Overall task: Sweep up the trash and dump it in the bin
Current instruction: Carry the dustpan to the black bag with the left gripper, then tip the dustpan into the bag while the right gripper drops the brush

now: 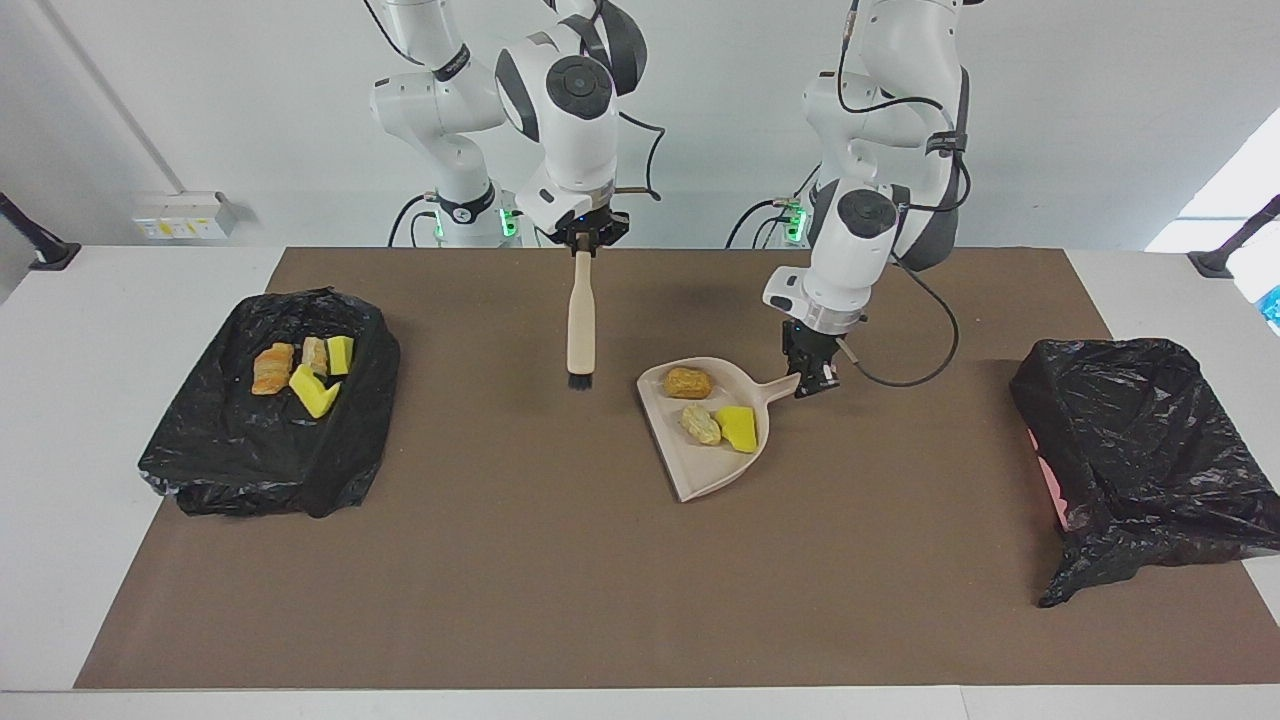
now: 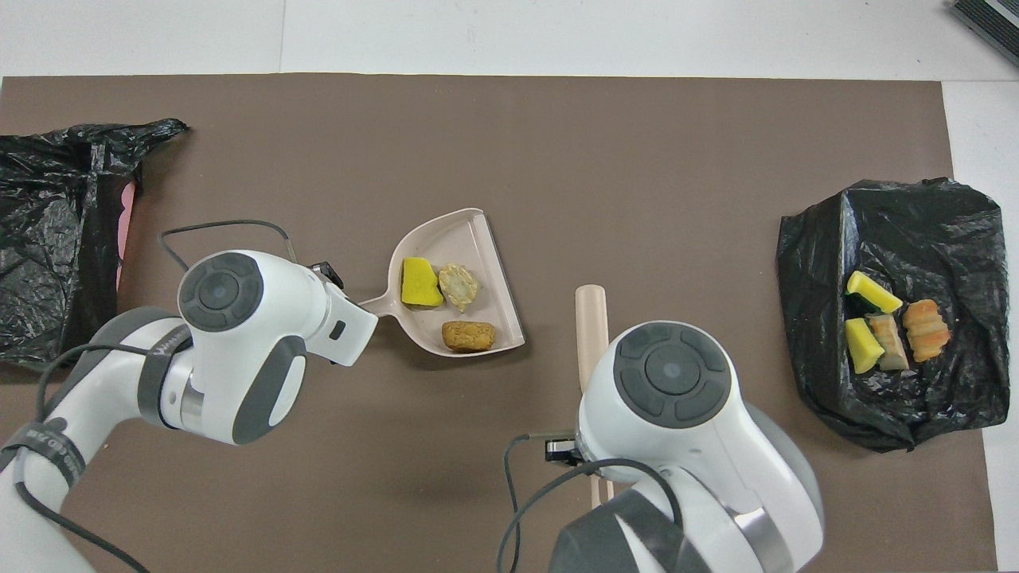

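**Three light pieces ride in the pan: carry it level**

In the facing view, start at the right arm's end of the bench. There a crumpled black plastic bag lies with four pieces of trash on top: yellow sponge bits and tan-orange bread-like lumps.

Next, the right hand is closed on the handle of the beige brush with black bristles. The brush is held roughly level, pointing away from the arms, over the brown mat and touches nothing.

Beside it is the beige plastic dustpan. It holds the other three pieces: a tan lump, a paler lump and a yellow sponge piece. The left hand is closed on the end of the pan's handle. Whether the pan is clear of the mat I cannot tell.

At the left arm's end sits a second black bag, with nothing visible in it.

I judge these pieces to be light, soft and loose. They will slide or roll if you tilt the stiff pan, so take hold of the pan, not of them, and keep its open edge from dipping.

The facing view shows both grips and the height of the brush. From overhead the wrists hide the fingers, but you see how the pieces lie in the pan, and a green face on one sponge.
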`<state>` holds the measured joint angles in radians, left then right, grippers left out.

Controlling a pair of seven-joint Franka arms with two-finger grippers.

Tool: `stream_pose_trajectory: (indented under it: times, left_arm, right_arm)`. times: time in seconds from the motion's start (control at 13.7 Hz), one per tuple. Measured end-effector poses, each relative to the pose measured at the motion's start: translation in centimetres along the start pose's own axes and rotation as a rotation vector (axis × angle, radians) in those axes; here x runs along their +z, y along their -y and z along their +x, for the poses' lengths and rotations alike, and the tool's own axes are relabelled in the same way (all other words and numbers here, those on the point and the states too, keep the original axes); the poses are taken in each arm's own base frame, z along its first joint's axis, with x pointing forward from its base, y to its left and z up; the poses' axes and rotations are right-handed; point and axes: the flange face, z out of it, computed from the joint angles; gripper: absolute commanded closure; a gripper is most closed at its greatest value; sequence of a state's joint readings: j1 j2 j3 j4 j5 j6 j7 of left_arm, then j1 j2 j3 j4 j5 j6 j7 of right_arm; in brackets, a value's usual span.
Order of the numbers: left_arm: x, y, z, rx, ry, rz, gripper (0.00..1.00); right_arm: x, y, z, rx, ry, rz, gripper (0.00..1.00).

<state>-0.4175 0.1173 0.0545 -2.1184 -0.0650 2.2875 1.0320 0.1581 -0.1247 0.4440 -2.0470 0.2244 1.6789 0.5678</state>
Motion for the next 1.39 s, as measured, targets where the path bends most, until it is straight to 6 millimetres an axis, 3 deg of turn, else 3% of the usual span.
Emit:
stream_pose_trajectory:
  times: [0.29,0.51,0.73,0.88,1.1,1.17,1.24,1.31,1.39]
  left_arm:
    - [-4.7,6.4,-3.7,-0.006,-0.059,-0.007,1.00]
    - [-8.3,9.1,-7.0,-0.023,-0.069,-0.014,1.00]
    - [-12.5,11.4,-11.0,-0.026,-0.069,-0.025,1.00]
    - [-14.5,13.0,-14.7,0.000,-0.068,-0.028,1.00]
    - [-15.2,15.2,-20.7,0.025,-0.067,-0.022,1.00]
    - [-15.2,15.7,-22.7,0.028,-0.066,-0.018,1.00]
    - [-15.4,16.2,-25.0,0.037,-0.065,-0.011,1.00]
    - [-15.6,16.5,-27.2,0.051,-0.063,-0.005,1.00]
    - [-16.1,16.8,-29.4,0.065,-0.059,-0.005,1.00]
  right_arm:
    - [6.6,2.2,-2.9,-0.016,-0.022,0.033,1.00]
    - [10.8,2.4,-4.1,-0.001,-0.019,0.010,1.00]
    - [12.7,2.7,-4.7,0.006,-0.034,0.013,1.00]
    - [13.1,2.7,-4.9,0.004,-0.038,0.013,1.00]
    - [14.0,2.6,-4.6,0.007,-0.059,0.026,1.00]
    - [14.6,2.7,-4.4,0.007,-0.063,0.031,0.91]
    - [15.3,2.8,-4.2,0.007,-0.062,0.033,0.64]
    - [15.6,2.9,-4.0,0.008,-0.058,0.034,0.22]
    - [15.8,2.9,-3.9,0.008,-0.054,0.033,0.00]
